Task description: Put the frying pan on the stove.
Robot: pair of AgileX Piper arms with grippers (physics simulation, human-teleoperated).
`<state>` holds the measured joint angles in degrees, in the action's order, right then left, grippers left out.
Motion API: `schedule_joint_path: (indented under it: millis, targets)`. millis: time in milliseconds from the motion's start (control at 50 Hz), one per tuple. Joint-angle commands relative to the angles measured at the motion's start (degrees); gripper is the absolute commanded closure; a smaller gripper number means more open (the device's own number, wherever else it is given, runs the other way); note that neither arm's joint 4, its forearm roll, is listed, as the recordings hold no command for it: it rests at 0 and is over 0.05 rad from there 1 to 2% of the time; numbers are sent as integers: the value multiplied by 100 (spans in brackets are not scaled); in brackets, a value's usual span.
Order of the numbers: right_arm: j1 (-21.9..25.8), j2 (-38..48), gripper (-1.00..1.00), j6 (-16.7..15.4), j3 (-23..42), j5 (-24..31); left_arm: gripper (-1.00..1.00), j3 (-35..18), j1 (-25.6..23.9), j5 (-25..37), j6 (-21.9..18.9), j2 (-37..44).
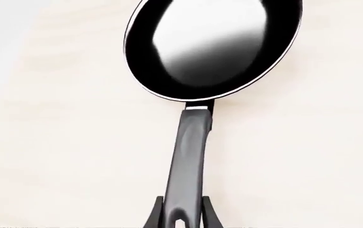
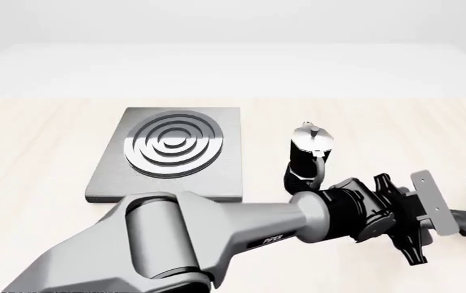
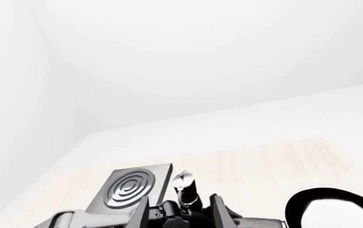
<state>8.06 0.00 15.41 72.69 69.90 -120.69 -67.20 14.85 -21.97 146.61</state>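
Pale wooden table (image 2: pixel 38 159) under everything. My left gripper (image 1: pixel 183 216) has its fingers (image 1: pixel 155 214) closed around the very end of the frying pan's (image 1: pixel 210 47) handle (image 1: pixel 188 171); the pan lies straight ahead of them, far right of the stove (image 2: pixel 172 152). Such an end grip, I judge, could let the pan sag or twist when lifted, or clip the moka pot (image 2: pixel 308 155). The right gripper's state I cannot tell.
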Motion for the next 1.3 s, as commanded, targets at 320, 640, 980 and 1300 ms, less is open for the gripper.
schedule_joint_path:
  millis: [320,640,980,1300]
  targets:
    - [8,0,-100,-93,17,0,100,905,194,-310,-183,-1184]
    - [22,0,-100,-137,21,0,100,813,485,-146,-260,-1519]
    - [28,0,-100,-151,16,0,100,807,754,-79,-155,-1895]
    - [53,0,-100,-263,22,0,100,1289,1050,-187,113,-2692]
